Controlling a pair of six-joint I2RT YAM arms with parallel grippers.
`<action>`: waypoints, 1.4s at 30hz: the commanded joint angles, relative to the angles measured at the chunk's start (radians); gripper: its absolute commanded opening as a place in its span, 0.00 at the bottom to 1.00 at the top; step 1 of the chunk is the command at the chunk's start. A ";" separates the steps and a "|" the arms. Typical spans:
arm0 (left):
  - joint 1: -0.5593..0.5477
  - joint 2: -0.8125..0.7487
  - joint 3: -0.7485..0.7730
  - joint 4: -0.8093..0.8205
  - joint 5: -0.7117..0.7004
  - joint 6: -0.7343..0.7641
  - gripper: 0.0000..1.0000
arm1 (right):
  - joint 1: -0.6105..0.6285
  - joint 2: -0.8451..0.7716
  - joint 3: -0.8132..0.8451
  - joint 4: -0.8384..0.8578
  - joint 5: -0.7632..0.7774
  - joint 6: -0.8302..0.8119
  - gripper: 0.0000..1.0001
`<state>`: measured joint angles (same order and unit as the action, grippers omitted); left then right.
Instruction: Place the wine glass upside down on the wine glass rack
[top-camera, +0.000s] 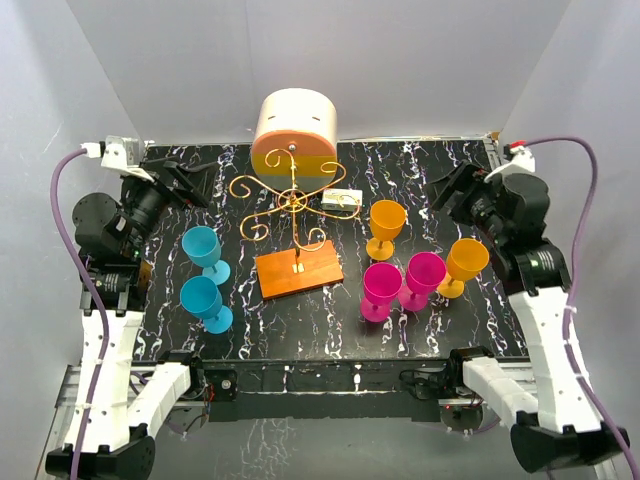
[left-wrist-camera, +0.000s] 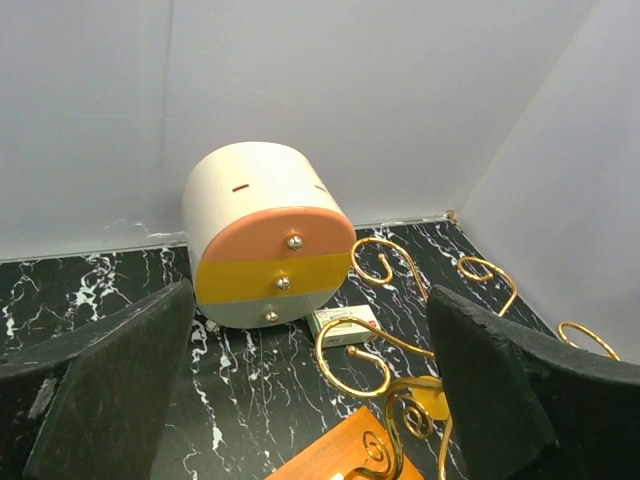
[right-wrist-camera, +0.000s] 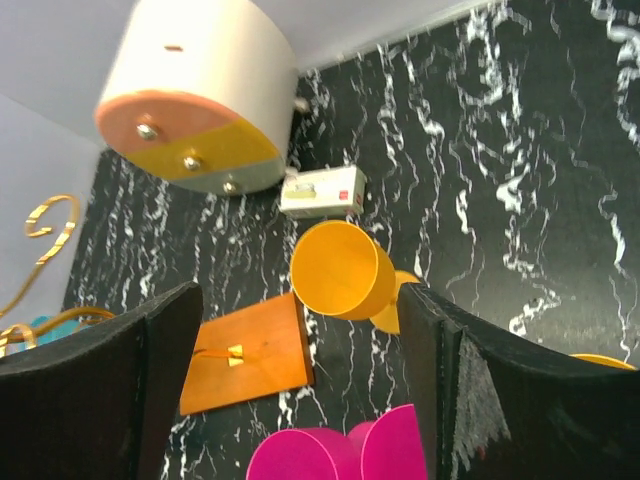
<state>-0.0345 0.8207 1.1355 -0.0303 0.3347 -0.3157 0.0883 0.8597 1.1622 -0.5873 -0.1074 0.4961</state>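
The wine glass rack (top-camera: 293, 205) is gold wire with curled arms on an orange base (top-camera: 298, 268), mid-table. Several wine glasses stand upright on the table: two blue (top-camera: 203, 247), two magenta (top-camera: 381, 287), two orange (top-camera: 386, 222). My left gripper (top-camera: 185, 180) is open at the back left, holding nothing; its wrist view shows the rack's scrolls (left-wrist-camera: 400, 340) between and beyond its fingers (left-wrist-camera: 110, 390). My right gripper (top-camera: 450, 190) is open at the back right, above an orange glass (right-wrist-camera: 340, 268), with magenta glasses (right-wrist-camera: 340, 455) near its fingers (right-wrist-camera: 500, 390).
A big cream-and-orange cylinder (top-camera: 294, 135) lies on its side behind the rack. A small white box (top-camera: 343, 197) sits beside it. White walls close in the table at the back and both sides.
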 joint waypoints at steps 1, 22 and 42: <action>0.008 -0.026 -0.027 0.052 0.066 -0.008 0.99 | -0.009 0.101 0.030 -0.060 -0.047 -0.034 0.75; 0.010 -0.085 -0.034 0.066 0.143 0.017 0.99 | 0.207 0.608 0.273 -0.270 0.296 -0.072 0.47; 0.010 -0.079 -0.036 0.101 0.232 0.041 0.99 | 0.248 0.701 0.221 -0.209 0.370 -0.077 0.04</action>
<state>-0.0315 0.7422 1.0641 0.0486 0.5411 -0.2867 0.3340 1.5612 1.3838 -0.8562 0.2279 0.4198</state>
